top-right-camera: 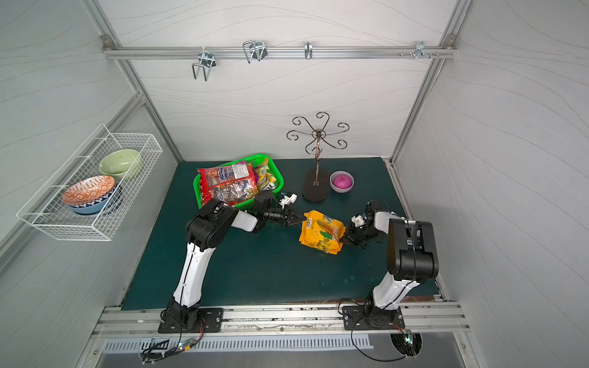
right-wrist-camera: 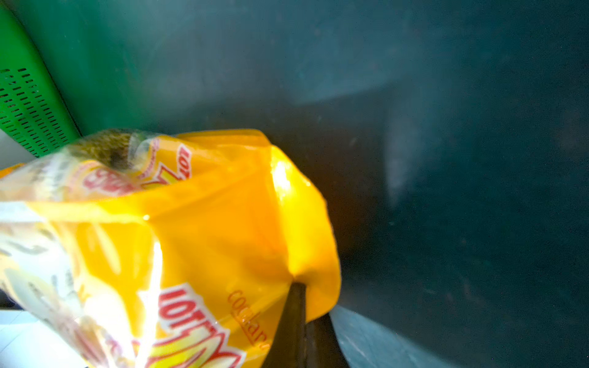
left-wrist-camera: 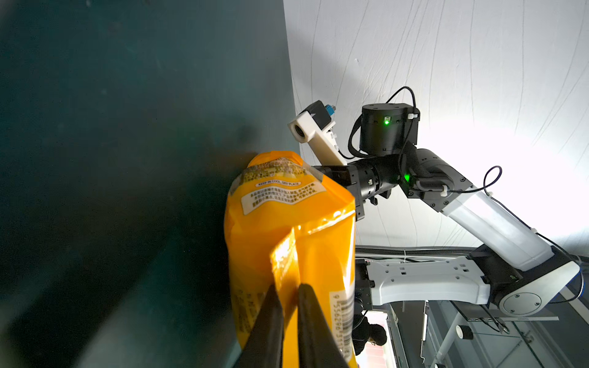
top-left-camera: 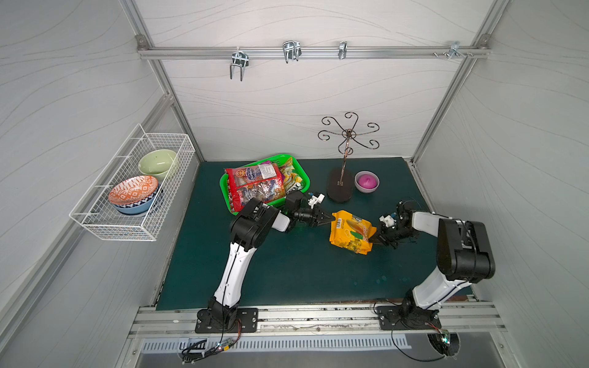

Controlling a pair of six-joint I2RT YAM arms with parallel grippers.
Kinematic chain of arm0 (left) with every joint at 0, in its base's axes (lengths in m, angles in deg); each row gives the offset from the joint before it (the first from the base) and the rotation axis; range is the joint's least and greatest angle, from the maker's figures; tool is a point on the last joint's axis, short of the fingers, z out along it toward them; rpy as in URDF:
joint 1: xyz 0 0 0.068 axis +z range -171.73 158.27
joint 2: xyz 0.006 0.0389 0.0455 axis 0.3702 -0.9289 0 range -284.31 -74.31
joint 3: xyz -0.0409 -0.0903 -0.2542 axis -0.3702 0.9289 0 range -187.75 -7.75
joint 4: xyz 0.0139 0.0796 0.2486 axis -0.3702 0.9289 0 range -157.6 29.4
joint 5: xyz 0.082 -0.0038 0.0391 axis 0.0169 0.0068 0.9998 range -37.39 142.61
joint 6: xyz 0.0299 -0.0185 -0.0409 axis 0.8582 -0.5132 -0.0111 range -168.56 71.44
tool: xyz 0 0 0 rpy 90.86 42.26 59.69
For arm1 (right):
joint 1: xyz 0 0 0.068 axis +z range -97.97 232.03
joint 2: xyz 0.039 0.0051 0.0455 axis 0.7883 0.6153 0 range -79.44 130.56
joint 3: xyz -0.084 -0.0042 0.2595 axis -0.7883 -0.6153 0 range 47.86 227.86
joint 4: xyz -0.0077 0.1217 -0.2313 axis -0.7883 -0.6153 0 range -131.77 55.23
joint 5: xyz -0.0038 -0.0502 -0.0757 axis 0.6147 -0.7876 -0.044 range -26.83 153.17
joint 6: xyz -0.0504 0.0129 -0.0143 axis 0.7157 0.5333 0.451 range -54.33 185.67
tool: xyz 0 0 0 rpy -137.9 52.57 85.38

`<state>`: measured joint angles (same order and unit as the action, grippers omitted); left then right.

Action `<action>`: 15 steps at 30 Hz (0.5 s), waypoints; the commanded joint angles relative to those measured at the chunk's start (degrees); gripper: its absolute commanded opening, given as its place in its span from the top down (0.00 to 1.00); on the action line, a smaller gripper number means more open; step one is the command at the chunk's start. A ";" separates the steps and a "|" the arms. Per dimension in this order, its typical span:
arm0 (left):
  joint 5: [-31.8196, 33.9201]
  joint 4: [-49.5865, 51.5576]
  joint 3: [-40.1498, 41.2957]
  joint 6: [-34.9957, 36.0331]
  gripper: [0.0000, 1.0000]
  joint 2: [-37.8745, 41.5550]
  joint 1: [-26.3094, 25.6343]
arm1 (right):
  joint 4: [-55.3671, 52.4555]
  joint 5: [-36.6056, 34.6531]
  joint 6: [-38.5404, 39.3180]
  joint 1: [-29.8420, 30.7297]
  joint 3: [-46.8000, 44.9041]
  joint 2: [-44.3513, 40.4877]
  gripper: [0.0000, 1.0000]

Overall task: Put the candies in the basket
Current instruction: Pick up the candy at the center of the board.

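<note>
Two end effectors were at one yellow-orange candy bag (top-left-camera: 350,232): the left end effector (top-left-camera: 330,220) was closing on its back seam, the right end effector (top-left-camera: 373,238) was clamped on a corner. The bag was over the dark green surface (top-left-camera: 287,270), outside the green basket (top-left-camera: 274,158) holding red candy bags (top-left-camera: 255,184).

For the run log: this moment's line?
left gripper: closing on glossy yellow-orange plastic candy bag | right gripper: shut on it | bag: outside green perforated plastic basket
</note>
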<state>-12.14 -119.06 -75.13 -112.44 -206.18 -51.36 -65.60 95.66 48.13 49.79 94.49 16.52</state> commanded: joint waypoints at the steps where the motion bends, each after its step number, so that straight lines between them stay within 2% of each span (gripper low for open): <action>1: -2.13 -5.13 -0.64 -3.31 0.90 0.84 -0.16 | 1.86 -0.06 -0.07 -0.22 -0.58 -0.04 1.00; 5: -2.47 -6.24 -0.83 -4.21 0.94 0.95 -0.22 | 2.25 0.29 -0.10 -0.22 -0.58 -0.15 1.00; 9: -2.93 -6.97 -0.77 -4.86 0.87 1.16 -0.54 | 2.85 0.82 -0.21 -0.22 -0.66 -0.79 1.00; 15: -2.42 3.28 -2.55 0.51 0.85 1.17 -1.42 | 3.51 1.64 -0.30 -0.22 -0.93 -1.68 1.00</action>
<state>-12.56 -118.56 -75.30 -112.33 -206.18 -51.62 -64.58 96.51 48.06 49.79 94.27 16.28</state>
